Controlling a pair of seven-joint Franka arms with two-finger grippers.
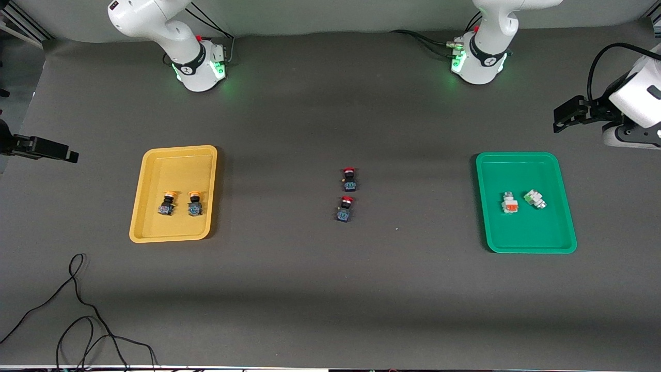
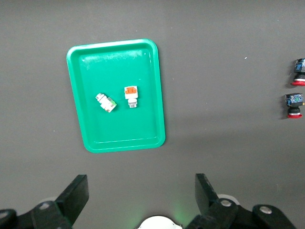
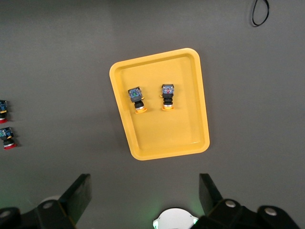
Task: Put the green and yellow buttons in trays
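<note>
Gray table [image 1: 310, 289]: buttons [image 1: 181, 203] in trays [image 1: 178, 155], fingers [image 2: 76, 193] apart.

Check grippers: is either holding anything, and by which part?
Nothing held. Left gripper hangs open above the green tray; right gripper open above the yellow tray.

One tray [image 1: 178, 155] lies toward the right arm's end of the table with two buttons [image 1: 166, 203] [image 1: 194, 203] side by side in it, just apart. The other tray [image 1: 519, 160] lies toward the left arm's end, holding two more buttons [image 1: 509, 203] [image 1: 535, 199] close together. Between the trays, near the table's middle, two switches [image 1: 349, 179] [image 1: 345, 209] sit on the bare table [image 1: 330, 289], one nearer the front camera than the other, and a cable [image 1: 77, 310] lies by the front edge at the right arm's corner.
</note>
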